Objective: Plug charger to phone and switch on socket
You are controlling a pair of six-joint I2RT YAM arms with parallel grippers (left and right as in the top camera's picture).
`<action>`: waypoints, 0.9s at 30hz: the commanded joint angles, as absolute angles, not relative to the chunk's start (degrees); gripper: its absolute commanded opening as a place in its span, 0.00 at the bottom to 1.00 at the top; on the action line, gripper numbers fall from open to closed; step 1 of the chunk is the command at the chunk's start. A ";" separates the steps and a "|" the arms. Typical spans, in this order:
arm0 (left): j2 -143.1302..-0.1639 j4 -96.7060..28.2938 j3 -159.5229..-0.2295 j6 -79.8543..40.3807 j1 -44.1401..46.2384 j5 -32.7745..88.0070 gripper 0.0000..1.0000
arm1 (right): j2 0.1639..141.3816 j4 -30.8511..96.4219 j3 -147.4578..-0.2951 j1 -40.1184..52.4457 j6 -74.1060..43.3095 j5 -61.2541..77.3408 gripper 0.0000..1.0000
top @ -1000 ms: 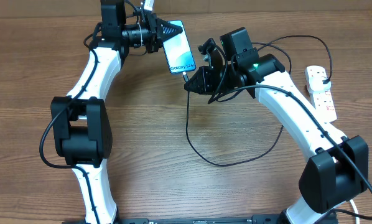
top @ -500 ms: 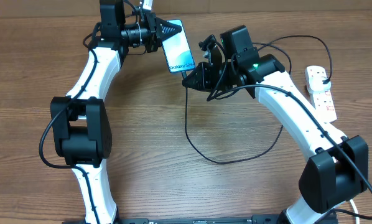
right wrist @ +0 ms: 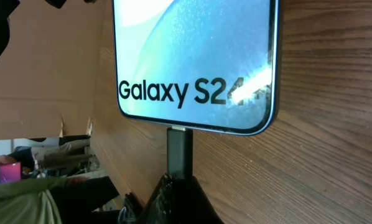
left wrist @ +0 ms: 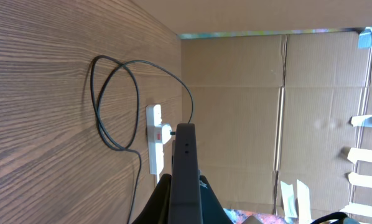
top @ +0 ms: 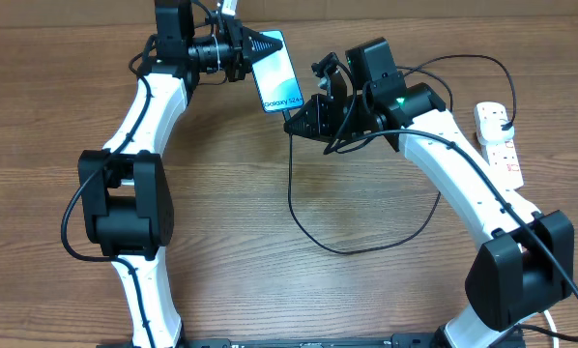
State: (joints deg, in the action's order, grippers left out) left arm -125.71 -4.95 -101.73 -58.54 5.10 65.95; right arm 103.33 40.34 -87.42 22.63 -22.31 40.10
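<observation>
The phone (top: pixel 279 73), its light blue screen reading "Galaxy S24", is held off the table with my left gripper (top: pixel 265 45) shut on its top end. In the left wrist view the phone (left wrist: pixel 185 168) shows edge-on between the shut jaws. My right gripper (top: pixel 291 124) is shut on the charger's connector tip (right wrist: pixel 179 152), which meets the phone's (right wrist: pixel 192 56) bottom edge at the port. The black charger cable (top: pixel 308 232) loops over the table to its plug (top: pixel 503 123) in the white socket (top: pixel 502 155) at the far right.
Cardboard walls (left wrist: pixel 310 112) enclose the wooden table (top: pixel 299 300) at the back. The socket (left wrist: pixel 154 146) and the looped cable (left wrist: pixel 114 99) also show in the left wrist view. The cable's slack lies between the two arms.
My right gripper has crept up and slightly right with the connector, bringing it against the phone's bottom edge. The left arm and phone have held still.
</observation>
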 commanded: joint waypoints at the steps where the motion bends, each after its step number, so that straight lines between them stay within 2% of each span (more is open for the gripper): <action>1: -125.34 -5.69 -102.26 -60.05 6.66 77.73 0.04 | 101.27 36.56 -88.97 20.43 -22.74 35.64 0.04; 15: -125.34 -5.28 -102.26 -59.51 6.81 78.24 0.04 | 101.30 35.97 -88.97 20.43 -22.48 35.64 0.05; 19: -125.34 -5.32 -102.26 -56.62 6.61 75.96 0.04 | 101.30 37.71 -88.97 20.43 -22.02 35.62 0.17; 22: -125.34 -5.32 -102.26 -54.17 6.61 74.50 0.04 | 101.30 38.74 -88.97 20.43 -19.97 35.62 0.32; 23: -125.34 -5.37 -102.26 -51.75 6.61 73.47 0.04 | 101.30 39.38 -88.97 20.43 -19.42 35.48 0.44; 27: -125.34 -5.67 -102.26 -46.63 6.61 71.66 0.04 | 101.30 39.97 -88.97 20.43 -19.03 34.61 0.52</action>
